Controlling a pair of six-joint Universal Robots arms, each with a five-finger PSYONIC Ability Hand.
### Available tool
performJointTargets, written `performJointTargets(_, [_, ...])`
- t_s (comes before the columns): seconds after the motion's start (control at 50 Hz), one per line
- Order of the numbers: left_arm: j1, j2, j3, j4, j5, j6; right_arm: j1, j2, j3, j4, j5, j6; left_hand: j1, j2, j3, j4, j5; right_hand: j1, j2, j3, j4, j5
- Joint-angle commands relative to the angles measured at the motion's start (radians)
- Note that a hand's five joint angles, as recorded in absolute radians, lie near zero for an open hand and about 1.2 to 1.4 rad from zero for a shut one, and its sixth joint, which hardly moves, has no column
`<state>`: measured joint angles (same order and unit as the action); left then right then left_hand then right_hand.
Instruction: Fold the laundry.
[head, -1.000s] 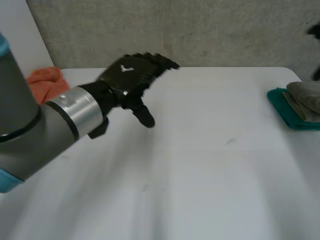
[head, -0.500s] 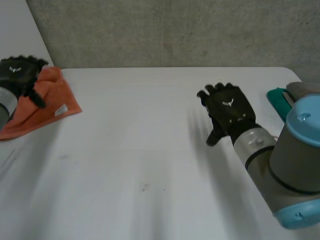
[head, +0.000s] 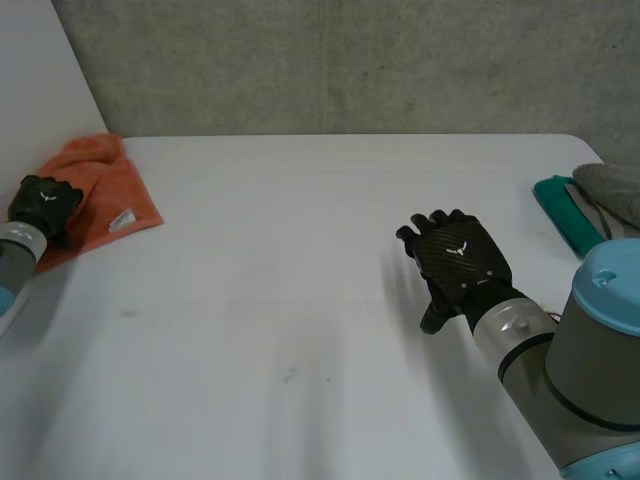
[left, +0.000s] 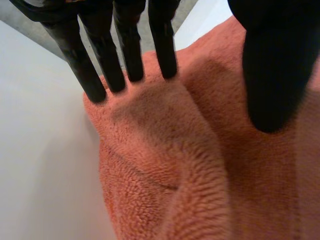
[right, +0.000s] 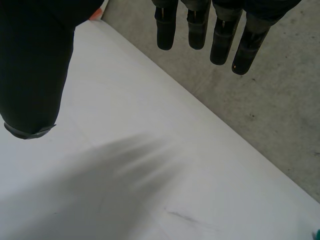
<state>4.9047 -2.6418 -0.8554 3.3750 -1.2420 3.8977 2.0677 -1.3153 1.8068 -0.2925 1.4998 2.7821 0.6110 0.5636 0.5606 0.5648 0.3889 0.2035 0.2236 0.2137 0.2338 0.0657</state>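
An orange towel (head: 105, 190) lies crumpled at the far left corner of the white table (head: 300, 300). My left hand (head: 42, 205) sits on the towel's near-left edge. In the left wrist view its fingers (left: 130, 50) and thumb (left: 272, 75) press into the orange towel (left: 200, 175) on either side of a raised ridge of cloth, pinching it. My right hand (head: 460, 262) hovers palm down over bare table at the right of centre. Its fingers (right: 220, 35) hang straight and its thumb (right: 32, 65) stands apart, holding nothing.
A folded grey cloth (head: 612, 190) lies on a teal one (head: 560, 215) at the table's right edge. A grey concrete wall (head: 350, 60) runs behind the far edge. A white panel (head: 40, 70) stands beyond the towel at the left.
My left hand swung from the middle of the table to the far left, came down on the orange towel and drew its fingers in. My right hand entered and moved a long way, sinking lower.
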Motion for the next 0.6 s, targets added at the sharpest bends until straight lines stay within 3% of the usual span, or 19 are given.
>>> performJointTargets(0.02, [-0.019,-0.027,0.039,0.014,-0.083,0.011,0.0,-0.001,0.003,0.0,-0.018,-0.001,0.785,0.833,0.836,0.831,0.833,-0.029,-0.049,-0.039,-0.059,-0.066])
performJointTargets(0.14, [-0.099,0.158,-0.125,0.073,-0.114,-0.012,-0.001,-0.001,0.0,-0.002,-0.018,-0.001,0.785,0.833,0.836,0.831,0.833,-0.029,-0.049,-0.039,-0.059,-0.066])
performJointTargets(0.24, [-0.128,0.333,-0.263,0.277,-0.113,-0.168,-0.001,-0.001,-0.006,0.0,-0.018,-0.001,0.785,0.833,0.836,0.831,0.833,-0.029,-0.049,-0.039,-0.059,-0.066])
performJointTargets(0.3, [-0.126,0.312,-0.275,0.323,-0.102,-0.233,-0.001,-0.002,-0.001,0.001,-0.02,-0.001,0.736,0.784,0.787,0.782,0.784,-0.029,-0.049,-0.039,-0.059,-0.066])
performJointTargets(0.32, [-0.126,0.303,-0.275,0.319,-0.097,-0.233,-0.001,-0.002,0.0,0.001,-0.021,-0.001,0.399,0.446,0.449,0.445,0.446,-0.029,-0.049,-0.039,-0.059,-0.066])
performJointTargets(0.34, [-0.126,0.284,-0.272,0.295,-0.082,-0.231,-0.001,-0.004,0.006,0.0,-0.021,-0.004,-0.381,-0.333,-0.33,-0.335,-0.333,-0.029,-0.049,-0.039,-0.059,-0.066])
performJointTargets(0.48, [-0.064,0.175,-0.168,0.031,0.065,-0.225,-0.011,-0.007,0.019,-0.002,-0.047,-0.032,-0.433,-0.385,-0.382,-0.387,-0.385,-0.029,-0.049,-0.039,-0.059,-0.066])
performJointTargets(0.6, [-0.008,0.122,-0.087,-0.077,0.095,-0.218,-0.041,-0.007,0.02,-0.002,-0.055,-0.033,-0.395,-0.347,-0.344,-0.348,-0.347,-0.029,-0.049,-0.039,-0.059,-0.066])
